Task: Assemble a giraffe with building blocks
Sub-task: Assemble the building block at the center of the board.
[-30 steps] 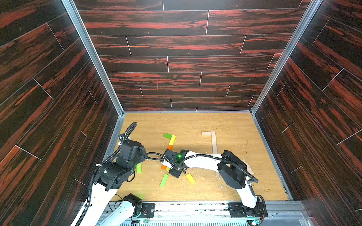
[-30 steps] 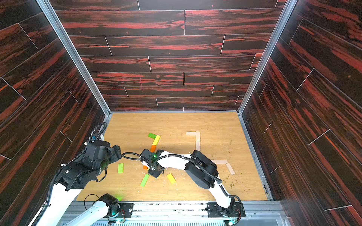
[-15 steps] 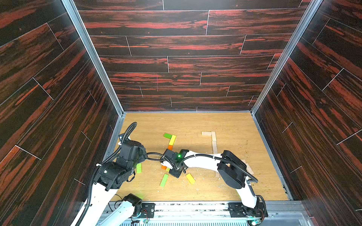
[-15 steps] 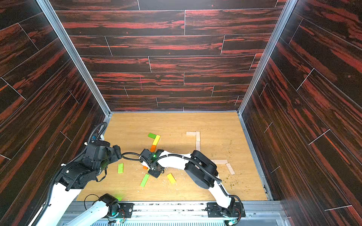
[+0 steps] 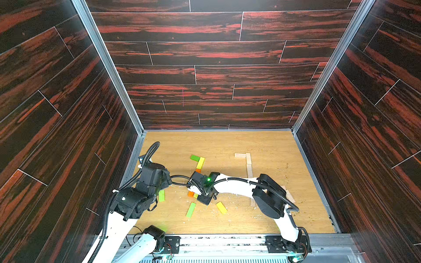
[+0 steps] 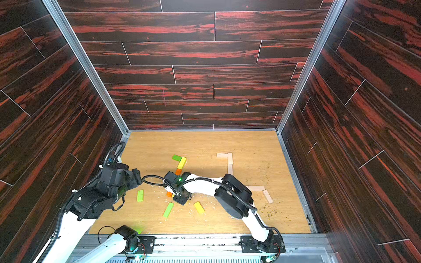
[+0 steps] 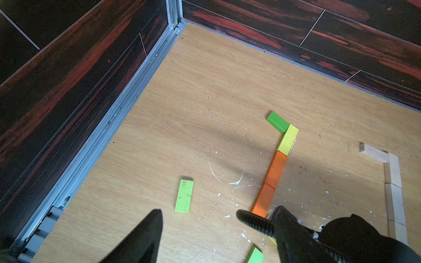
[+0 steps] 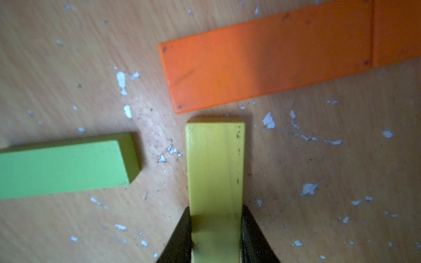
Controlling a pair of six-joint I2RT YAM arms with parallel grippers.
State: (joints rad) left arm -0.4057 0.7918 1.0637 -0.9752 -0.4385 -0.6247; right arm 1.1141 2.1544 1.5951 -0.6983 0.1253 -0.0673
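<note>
- Right wrist close-up only: right end effector (image 8: 216, 210) pinching the held yellow block (image 8: 215, 164) at its near end, black fingers (image 8: 180, 236) pressed on either side.
- Same close-up: far end of the held yellow block just short of an orange block (image 8: 262, 63), by that block's free corner, thin gap between. Second orange block (image 8: 398, 29) butted end to end behind it. Green block (image 8: 63, 168) flat on the tabletop (image 8: 319, 159), just beside and not touching.
- Both top views: grip hidden under the right arm (image 5: 234, 190), with only the orange block's tip and a sliver of yellow showing at its edge.
- Top views only: loose yellow block (image 5: 221, 207) across the right end effector from the green block, and stray pale planks (image 6: 256, 188) by the right arm's elbow.
- Left wrist view: chain laid out nearly whole, with dark green block (image 7: 278, 121), chain yellow block (image 7: 288, 142) and both orange blocks end to end. Lone green block (image 7: 184, 195) nearer the side wall; L of pale planks (image 7: 391, 170) off to the far side.
- Left end effector (image 7: 218, 211) spread, nothing between, over bare tabletop beside the chain. Held yellow block mostly out of its camera's sight behind the right arm.
</note>
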